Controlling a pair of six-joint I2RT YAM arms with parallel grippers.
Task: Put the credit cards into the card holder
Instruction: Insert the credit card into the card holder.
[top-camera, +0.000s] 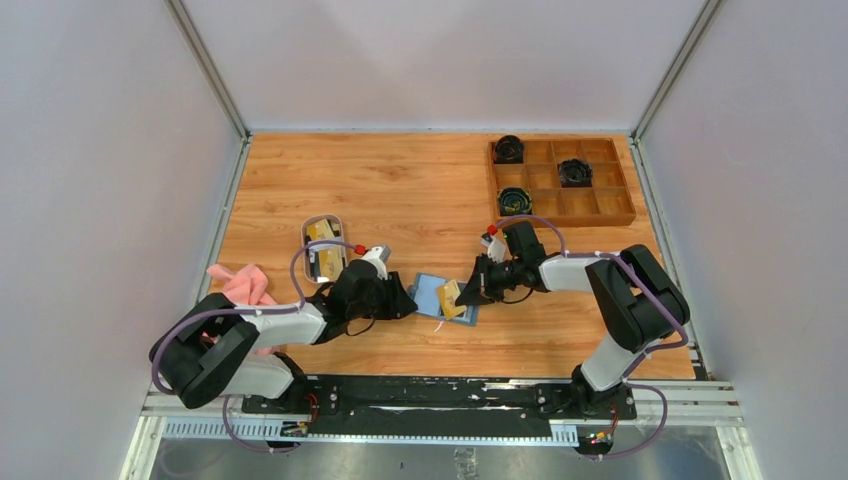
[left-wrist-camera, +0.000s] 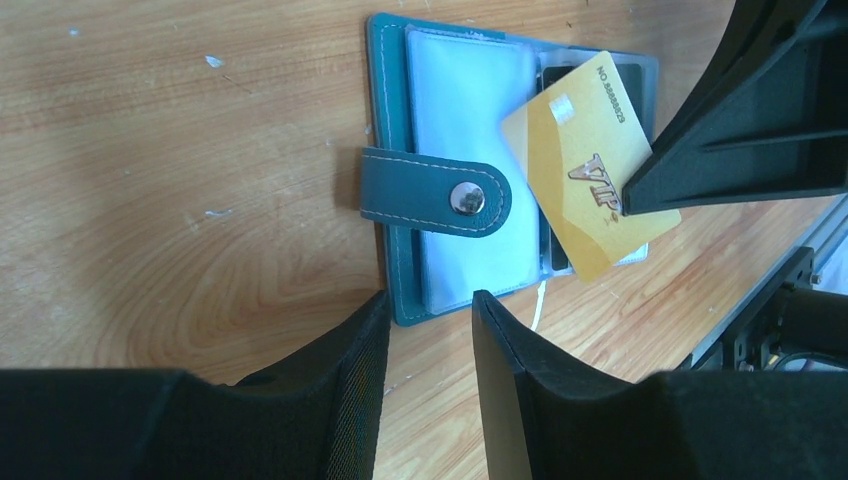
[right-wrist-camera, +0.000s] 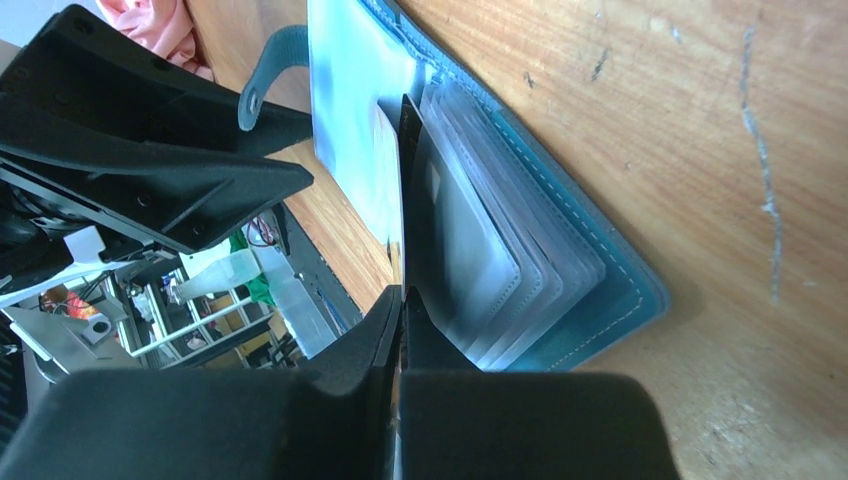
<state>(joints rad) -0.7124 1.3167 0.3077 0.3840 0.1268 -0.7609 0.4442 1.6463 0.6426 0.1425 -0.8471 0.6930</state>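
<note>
Right gripper (right-wrist-camera: 402, 300) is clenched flat on the gold VIP card (left-wrist-camera: 585, 150). Its own wrist view only gives you that card edge-on, a thin line running from the pads toward the fanned clear pockets (right-wrist-camera: 500, 265). The left wrist view is the one that shows the card's face: it sits skewed over the right half of the open teal card holder (left-wrist-camera: 388, 110), with one corner hanging past the edge. Can't tell from either view whether the card is actually inside a pocket.

Left gripper (left-wrist-camera: 430, 325) is released, jaws apart, with the holder's near edge right at the tips and nothing pinched. The snap strap (left-wrist-camera: 435, 192) lies across the left stack of pockets.

The top view shows the rest. The holder lies on the bench (top-camera: 420, 190) between the two grippers. There are more cards (top-camera: 322, 232) in an oval dish (top-camera: 304, 245) just beyond the left gripper, a pink cloth (top-camera: 240, 283) left of that arm, and a wooden compartment tray (top-camera: 565, 221) at the far right.
</note>
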